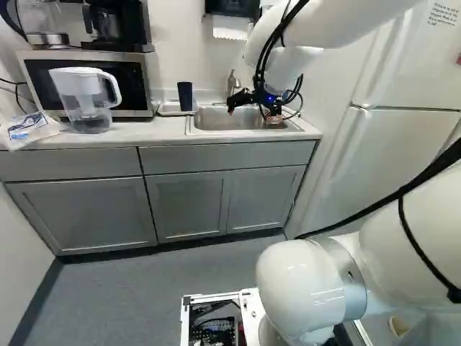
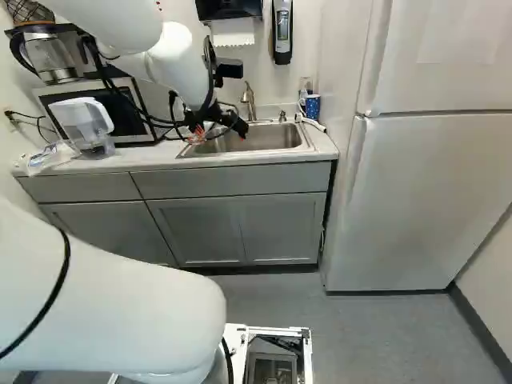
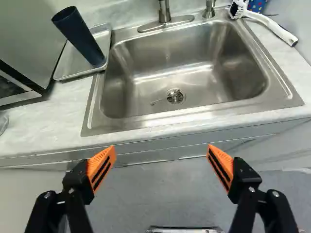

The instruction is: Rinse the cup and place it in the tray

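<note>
In my left base view I have the gripper (image 1: 253, 114) over the front part of the sink (image 3: 141, 87), its two fingers spread wide apart. The wrist view shows their orange pads (image 3: 102, 167) facing each other across a broad gap, with the sink ahead of them. The dark blue cup (image 3: 81, 39) is in the tray (image 3: 73, 63), right beside the sink on the microwave (image 1: 130, 72) side. I can see the strainer (image 3: 175, 96) in the drain and the faucet (image 3: 164, 12) at the sink's back rim. Past the sink's other back corner, a white-handled brush (image 3: 274, 30) lies near a spotted blue cup (image 3: 257, 5). The pitcher (image 1: 83, 97) stands before the microwave, a plastic bag (image 1: 32, 128) near it. I see the fridge (image 2: 424, 200) at the right of my right base view.
</note>
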